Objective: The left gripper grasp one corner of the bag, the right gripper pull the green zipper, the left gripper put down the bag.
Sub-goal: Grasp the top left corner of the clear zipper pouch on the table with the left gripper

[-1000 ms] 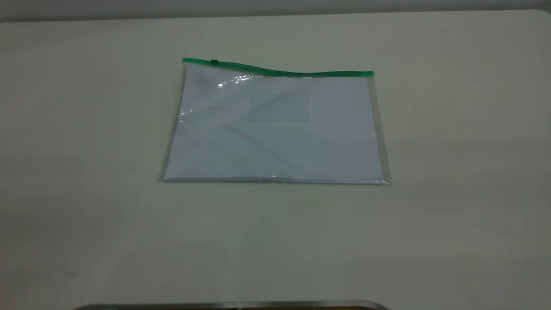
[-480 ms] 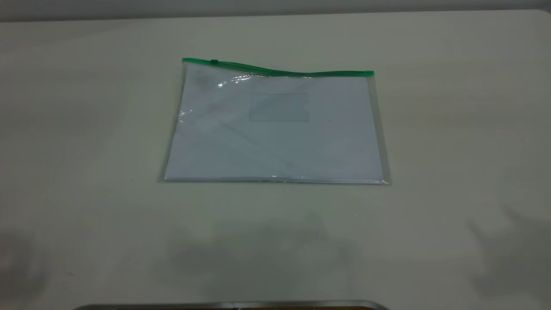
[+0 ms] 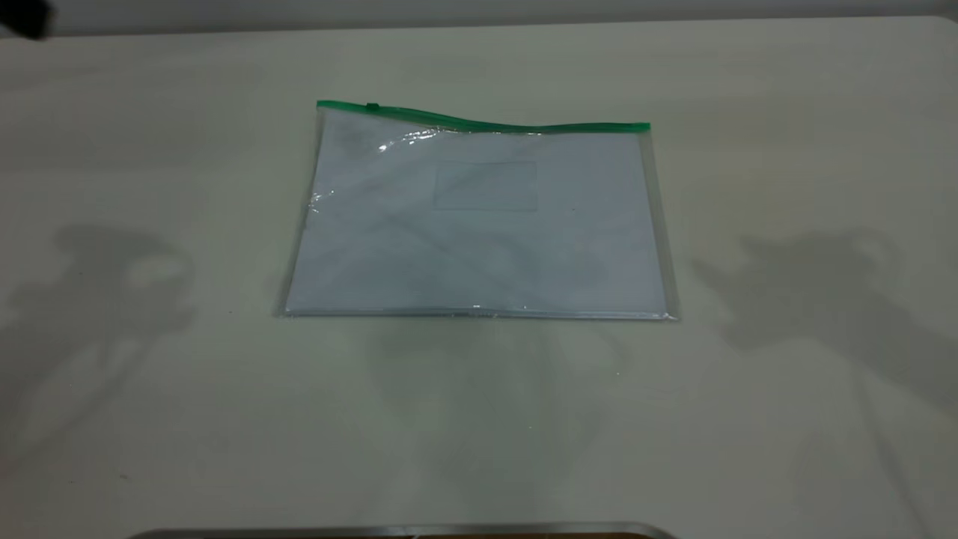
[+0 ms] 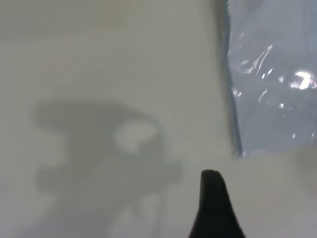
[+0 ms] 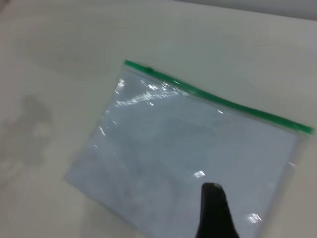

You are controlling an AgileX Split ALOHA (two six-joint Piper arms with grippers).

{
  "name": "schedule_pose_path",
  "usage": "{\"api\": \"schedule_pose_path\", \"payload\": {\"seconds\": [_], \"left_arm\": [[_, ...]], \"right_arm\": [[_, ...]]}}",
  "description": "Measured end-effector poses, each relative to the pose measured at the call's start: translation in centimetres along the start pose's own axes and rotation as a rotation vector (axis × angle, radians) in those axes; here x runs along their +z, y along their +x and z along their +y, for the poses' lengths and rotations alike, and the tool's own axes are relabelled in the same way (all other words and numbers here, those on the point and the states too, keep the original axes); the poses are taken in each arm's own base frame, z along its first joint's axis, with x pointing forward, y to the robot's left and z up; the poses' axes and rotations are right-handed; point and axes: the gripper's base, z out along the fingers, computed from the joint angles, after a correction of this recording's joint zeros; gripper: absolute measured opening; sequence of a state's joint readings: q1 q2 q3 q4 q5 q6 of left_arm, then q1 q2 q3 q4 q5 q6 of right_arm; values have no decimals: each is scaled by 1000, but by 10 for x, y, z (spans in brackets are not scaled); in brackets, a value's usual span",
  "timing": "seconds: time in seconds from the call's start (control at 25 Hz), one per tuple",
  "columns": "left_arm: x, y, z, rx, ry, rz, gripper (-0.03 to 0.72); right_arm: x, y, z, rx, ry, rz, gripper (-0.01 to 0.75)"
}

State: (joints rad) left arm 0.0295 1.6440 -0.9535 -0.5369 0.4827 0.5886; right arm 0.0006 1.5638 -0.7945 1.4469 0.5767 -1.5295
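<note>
The bag lies flat on the table, a clear pouch with white paper inside and a small card pocket. The green zipper runs along its far edge, with the slider tab near the left end. Neither gripper touches the bag. My left gripper hovers over bare table beside a corner of the bag. My right gripper hovers above the bag, with the green zipper beyond it. In the exterior view the arms' shadows show, left and right of the bag.
The pale table surrounds the bag on all sides. A metal edge runs along the near border. A dark blurred shape sits at the far left corner of the exterior view.
Shadows of both arms have spread onto the table, left and right of the bag. A dark shape has entered at the far left corner. The bag has not moved.
</note>
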Motion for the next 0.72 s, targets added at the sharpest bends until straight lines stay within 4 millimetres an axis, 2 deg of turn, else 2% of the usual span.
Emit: {"api": "schedule_pose_path", "payload": {"seconds": [0.24,0.44,0.6,0.72], "left_arm": [[68,-33,13,8,144,-11,569],[123,-48,24,0,240,-18,569],[163,-57,35,39,269,-19,569],[189,-63,41,35,306,-19,569]], "right_arm": [[69,-1,-9,3,-78,54,547],[121,3,-13,29,-130,94,547],[146,5,-21,71,-173,92,547],[156,4,-25,91,-186,87,547]]}}
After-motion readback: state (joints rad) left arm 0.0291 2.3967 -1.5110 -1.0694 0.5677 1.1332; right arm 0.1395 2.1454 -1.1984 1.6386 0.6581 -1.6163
